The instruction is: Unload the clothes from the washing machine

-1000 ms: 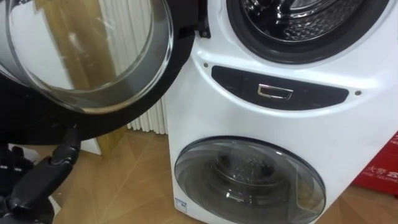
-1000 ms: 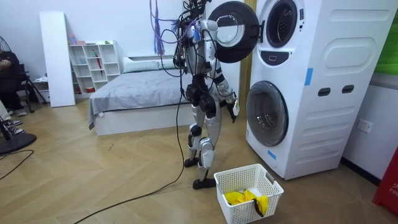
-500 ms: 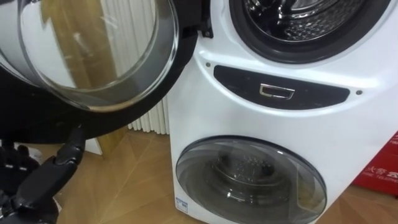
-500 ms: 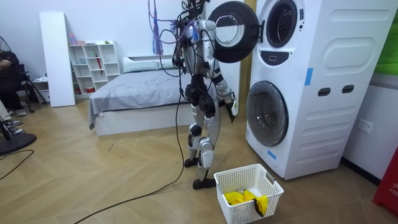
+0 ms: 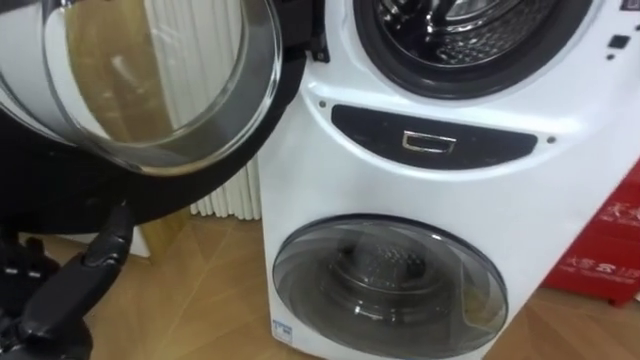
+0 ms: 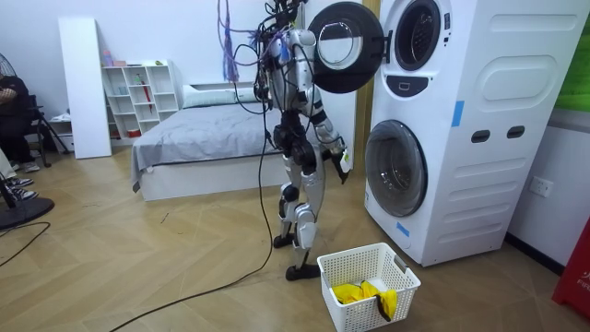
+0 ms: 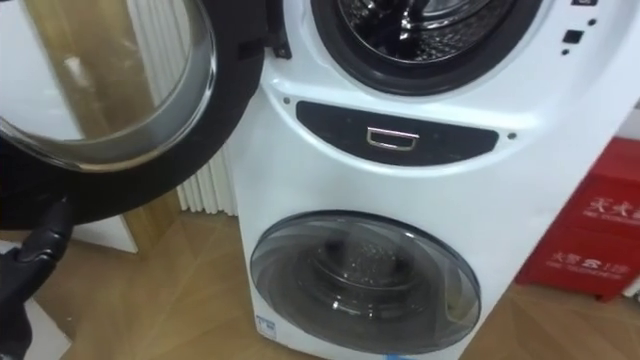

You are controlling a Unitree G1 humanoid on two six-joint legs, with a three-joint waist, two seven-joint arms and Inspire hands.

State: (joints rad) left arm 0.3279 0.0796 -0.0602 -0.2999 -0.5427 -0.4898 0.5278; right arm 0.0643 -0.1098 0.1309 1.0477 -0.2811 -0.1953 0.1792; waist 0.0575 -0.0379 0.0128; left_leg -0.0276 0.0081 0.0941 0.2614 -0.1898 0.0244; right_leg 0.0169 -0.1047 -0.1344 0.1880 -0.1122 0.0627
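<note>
Two drums stacked in one washing machine (image 5: 560, 200); the upper door (image 5: 150, 90) stood open. The robot's left hand (image 5: 70, 290) hung relaxed and empty; the right hand (image 6: 342, 159) could not be judged. Yellow clothes (image 6: 364, 293) lay in the basket (image 6: 367, 317). The likely next step was reaching into the upper drum (image 5: 470, 30).

The white washing machine (image 7: 540, 200) has its upper drum opening (image 7: 430, 25) uncovered at its top, with bare perforated metal showing inside, and its round door (image 7: 110, 90) with a glass bowl swung out to the machine's left. Below the opening, a dark curved panel (image 7: 395, 138) with a small silver handle crosses the machine's front, and lower still sits a closed round window (image 7: 365, 285). A white pleated curtain hangs left of the machine, a red box (image 7: 595, 240) stands on its right, the wooden floor (image 7: 150, 300) lies in front, and the dark left hand (image 7: 25, 275) shows just under the door's black rim.
</note>
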